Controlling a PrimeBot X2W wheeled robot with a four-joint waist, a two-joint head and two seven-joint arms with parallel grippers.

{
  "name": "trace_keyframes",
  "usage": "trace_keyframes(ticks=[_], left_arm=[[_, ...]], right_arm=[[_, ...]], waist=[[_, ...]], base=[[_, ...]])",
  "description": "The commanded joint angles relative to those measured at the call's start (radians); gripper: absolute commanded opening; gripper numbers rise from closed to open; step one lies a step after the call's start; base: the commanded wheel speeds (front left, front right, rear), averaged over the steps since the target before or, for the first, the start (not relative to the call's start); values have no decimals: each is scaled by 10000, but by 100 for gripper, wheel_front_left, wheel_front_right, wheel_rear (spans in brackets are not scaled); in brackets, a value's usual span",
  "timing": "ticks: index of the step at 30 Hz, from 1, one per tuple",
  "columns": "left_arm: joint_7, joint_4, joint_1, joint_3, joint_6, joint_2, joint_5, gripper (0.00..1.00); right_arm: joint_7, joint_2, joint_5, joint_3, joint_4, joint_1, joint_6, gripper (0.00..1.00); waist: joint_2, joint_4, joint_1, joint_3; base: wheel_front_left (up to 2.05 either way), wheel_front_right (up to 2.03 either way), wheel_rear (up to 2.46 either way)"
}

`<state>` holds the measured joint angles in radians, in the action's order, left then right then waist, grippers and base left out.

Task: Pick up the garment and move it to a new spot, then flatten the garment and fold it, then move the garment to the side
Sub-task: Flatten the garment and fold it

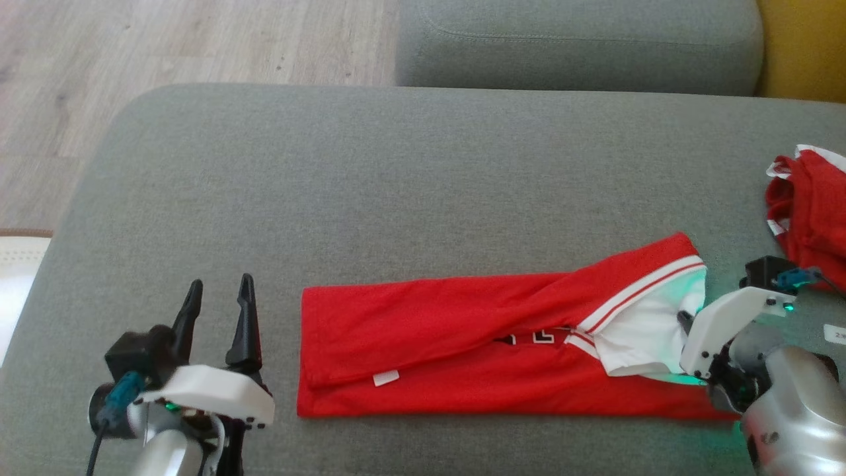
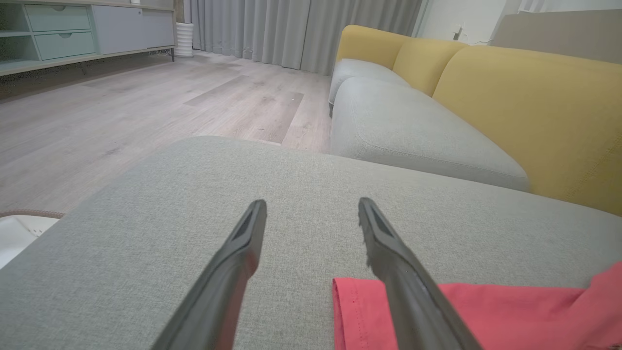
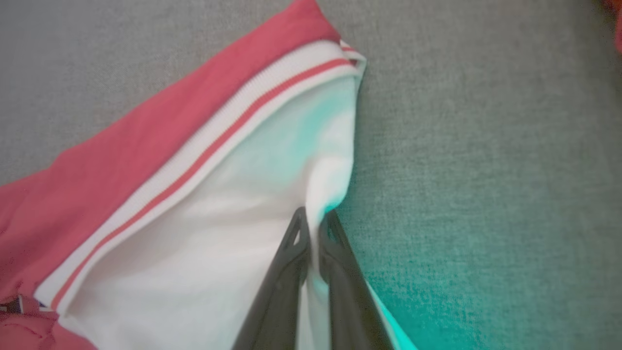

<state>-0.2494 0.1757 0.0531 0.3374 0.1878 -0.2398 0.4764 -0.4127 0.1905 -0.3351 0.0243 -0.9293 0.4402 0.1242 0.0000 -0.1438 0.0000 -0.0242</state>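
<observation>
L jaws wide over bare cushion; R jaws pinched on garment's white edge.
We note L fingers [image 2: 238, 262] spread apart, nothing btwn them, over the grey cushion [image 1: 396, 165], just left of the red garment [image 1: 429, 330]. Garment lies as a long folded strip across front of cushion. Small white tag [image 1: 386, 378] sits near its lower-left, and black-white lettering is partly tucked in the fold mid-strip. At its R end a white panel [image 1: 644, 330] w/ red-striped rib trim [image 3: 233, 131] is turned up. R fingers [image 3: 347, 291] are nearly closed on that panel's edge, cloth nipped btwn them, green glow on fabric. Second red garment [image 1: 809, 205] is bunched at cushion's far R edge, apart from the first. Wood floor [image 1: 165, 39] beyond, w/ yellow sofa back [image 2: 534, 112] in L wrist view.
</observation>
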Motion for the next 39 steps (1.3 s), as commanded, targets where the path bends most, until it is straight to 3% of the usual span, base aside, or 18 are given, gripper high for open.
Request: trace_keyframes(ticks=[1, 11, 13, 21, 28, 33, 39], left_arm=[[-124, -214, 527, -493, -31, -59, -135, 100], [-124, -188, 362, -646, -3, 0, -161, 100], [-124, -173, 312, -689, -20, 7, -159, 100], [-124, 35, 253, -698, -150, 88, -173, 100], [-119, 165, 321, -576, -176, 145, -216, 100], [-101, 251, 434, -446, -234, 180, -236, 100], [-103, 429, 580, -341, -320, 213, -242, 100]], right_arm=[[453, 84, -39, -262, 220, 147, 65, 0], [1500, 1440, 617, 62, 279, 536, 65, 0], [1620, 1477, 684, 88, 453, 620, 65, 0], [1781, 499, 582, -1526, 2934, 268, 65, 0], [1073, -652, 357, -3082, 4904, -484, 65, 0], [751, -1104, 194, -3788, 5288, -953, 65, 0], [817, -1311, 87, -4097, 4813, -905, 65, 0]], waist=[[0, 74, 0, 37], [0, 429, 0, 235], [0, 495, 0, 281], [0, 391, 0, 481], [0, -348, 0, 496], [0, -1070, 0, 424], [0, -1677, 0, 324]], base=[[0, 0, 0], [0, 0, 0], [0, 0, 0], [0, 0, 0], [0, 0, 0], [0, 0, 0], [0, 0, 0]])
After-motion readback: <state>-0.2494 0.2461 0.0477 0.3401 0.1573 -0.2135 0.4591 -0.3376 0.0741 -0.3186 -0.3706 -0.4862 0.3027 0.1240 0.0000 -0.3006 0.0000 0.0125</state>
